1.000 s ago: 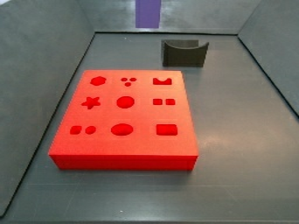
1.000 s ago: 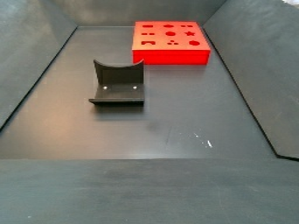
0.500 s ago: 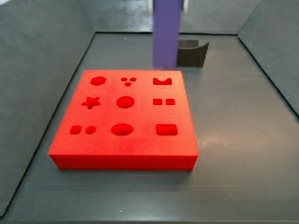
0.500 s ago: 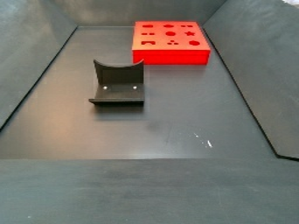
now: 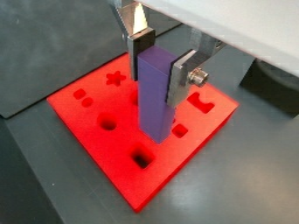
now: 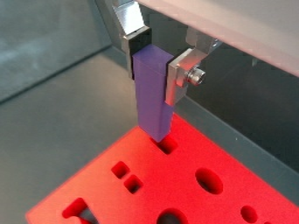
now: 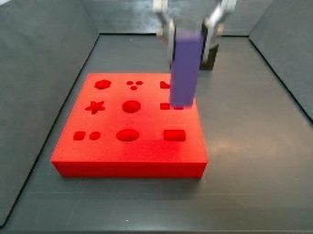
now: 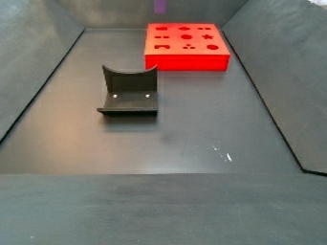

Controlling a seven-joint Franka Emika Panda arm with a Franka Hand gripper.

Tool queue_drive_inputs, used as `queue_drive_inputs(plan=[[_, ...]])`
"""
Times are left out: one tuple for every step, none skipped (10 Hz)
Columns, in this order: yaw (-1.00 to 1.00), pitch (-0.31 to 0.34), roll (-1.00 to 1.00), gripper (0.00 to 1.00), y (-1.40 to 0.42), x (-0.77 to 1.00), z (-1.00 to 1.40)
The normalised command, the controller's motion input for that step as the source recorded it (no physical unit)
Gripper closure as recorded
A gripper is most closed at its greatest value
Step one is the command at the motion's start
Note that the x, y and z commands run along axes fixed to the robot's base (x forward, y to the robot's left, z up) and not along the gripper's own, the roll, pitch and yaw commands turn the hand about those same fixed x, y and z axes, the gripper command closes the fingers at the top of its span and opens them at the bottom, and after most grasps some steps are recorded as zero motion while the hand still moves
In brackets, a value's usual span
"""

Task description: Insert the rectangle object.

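Your claw (image 5: 163, 57) is clamped on the purple-blue rectangle object (image 5: 156, 92), held upright above the red board (image 7: 128, 128). Its lower end hangs at the board's right-side holes (image 7: 173, 107).

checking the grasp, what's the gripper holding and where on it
The gripper holds the purple block upright by its top end, fingers on opposite sides.

The gripper (image 5: 160, 54) above the board has shiny metal fingers (image 6: 186, 72). They clamp the rectangle object (image 5: 156, 92), matt smooth purple plastic. The red board (image 5: 117, 144) looks matt; the floor (image 8: 192, 134) slightly glossy.
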Motion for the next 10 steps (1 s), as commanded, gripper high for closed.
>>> queue_drive_inputs(plan=[[-0.02, -0.077, -0.05, 1.00, 0.00, 0.00, -0.55], [0.00, 0.000, 0.05, 1.00, -0.23, 0.00, -0.31], [0.00, 0.004, 0.23, 1.00, -0.47, 0.00, 0.00], [0.01, 0.054, 0.29, 1.00, -0.45, 0.03, 0.00], [0.00, 0.041, 0.25, 1.00, -0.18, 0.03, -0.09], [0.00, 0.056, 0.25, 1.00, -0.01, 0.09, -0.20], [0.00, 0.066, 0.25, 1.00, 0.00, 0.13, -0.24], [0.00, 0.066, 0.23, 1.00, 0.00, 0.12, -0.25], [0.00, 0.041, 0.14, 1.00, 0.00, 0.08, -0.18], [0.00, 0.027, 0.09, 1.00, -0.10, 0.14, -0.10]])
